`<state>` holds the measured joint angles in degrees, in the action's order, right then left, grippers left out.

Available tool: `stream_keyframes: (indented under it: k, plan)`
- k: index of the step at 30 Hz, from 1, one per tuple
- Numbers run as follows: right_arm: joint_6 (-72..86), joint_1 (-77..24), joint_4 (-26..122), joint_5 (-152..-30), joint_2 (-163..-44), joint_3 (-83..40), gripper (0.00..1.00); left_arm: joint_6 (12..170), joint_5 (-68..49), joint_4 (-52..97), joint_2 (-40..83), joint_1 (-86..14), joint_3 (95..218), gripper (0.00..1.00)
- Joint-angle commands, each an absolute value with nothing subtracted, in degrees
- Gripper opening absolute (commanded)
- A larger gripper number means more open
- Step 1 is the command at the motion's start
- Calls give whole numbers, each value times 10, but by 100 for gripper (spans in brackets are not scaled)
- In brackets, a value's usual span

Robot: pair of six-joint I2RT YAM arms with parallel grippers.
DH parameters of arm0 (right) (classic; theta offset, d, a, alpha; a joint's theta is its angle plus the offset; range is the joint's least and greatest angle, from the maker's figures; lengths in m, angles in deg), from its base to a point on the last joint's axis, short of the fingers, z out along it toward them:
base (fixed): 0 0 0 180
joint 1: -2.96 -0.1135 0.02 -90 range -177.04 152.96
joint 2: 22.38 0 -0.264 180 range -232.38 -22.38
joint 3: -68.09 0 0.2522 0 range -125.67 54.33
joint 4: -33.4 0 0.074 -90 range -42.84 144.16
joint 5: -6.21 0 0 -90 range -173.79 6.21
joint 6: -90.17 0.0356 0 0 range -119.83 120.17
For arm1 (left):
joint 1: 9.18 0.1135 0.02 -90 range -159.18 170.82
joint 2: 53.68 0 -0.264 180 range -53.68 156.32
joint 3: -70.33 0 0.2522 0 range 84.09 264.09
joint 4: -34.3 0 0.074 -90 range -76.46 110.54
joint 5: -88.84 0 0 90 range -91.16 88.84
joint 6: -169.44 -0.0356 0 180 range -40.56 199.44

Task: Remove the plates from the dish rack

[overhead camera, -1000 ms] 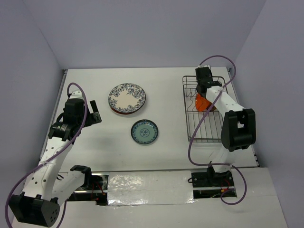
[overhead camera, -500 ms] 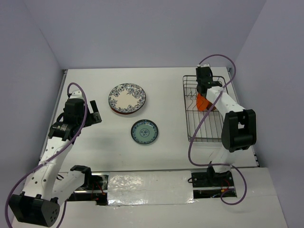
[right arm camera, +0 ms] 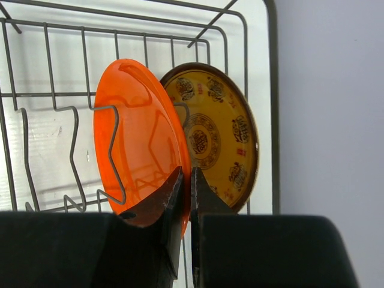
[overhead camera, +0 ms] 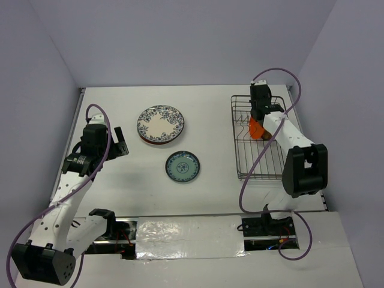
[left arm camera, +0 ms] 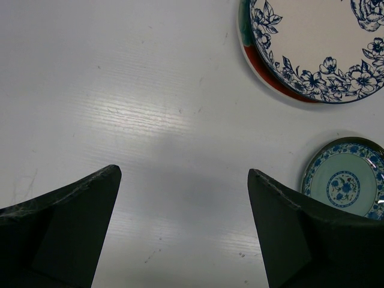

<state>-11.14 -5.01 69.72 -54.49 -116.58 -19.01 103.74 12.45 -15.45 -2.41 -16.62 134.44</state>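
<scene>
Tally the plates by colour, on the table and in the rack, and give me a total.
White round ceramic plate with dark-blue floral rim: 1
Teal-and-red plate under it: 1 showing; more may be hidden
Small teal patterned plate: 1
Glossy orange plate in the dark wire dish rack: 1
Yellow patterned plate with dark rim, also racked: 1
Total: 5 plates in view

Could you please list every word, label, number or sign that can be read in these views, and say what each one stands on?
No readable text in any view.
On the yellow patterned plate in the dish rack: small red marks between its medallions, too small to read.
On the orange plate, the floral plate and the small teal plate: decoration only, no writing.
</scene>
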Motion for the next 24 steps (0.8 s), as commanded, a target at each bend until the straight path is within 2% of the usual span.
stream_keyframes:
  k: [1,19,21,23,24]
  plan:
    - [-120,-62,684,-522,-1123,-198,0,1038,120,-146,-22,-168,1361,99]
    - [-171,-176,729,-266,-1024,-292,0,1040,126,-146,-25,-168,1360,100]
    - [-162,-221,738,-262,-998,-302,0,1041,129,-148,-27,-168,1361,100]
    - [-117,-256,763,-314,-979,-308,0,1042,131,-149,-30,-168,1362,100]
    - [-61,-266,776,-380,-960,-312,0,1042,133,-150,-31,-168,1362,100]
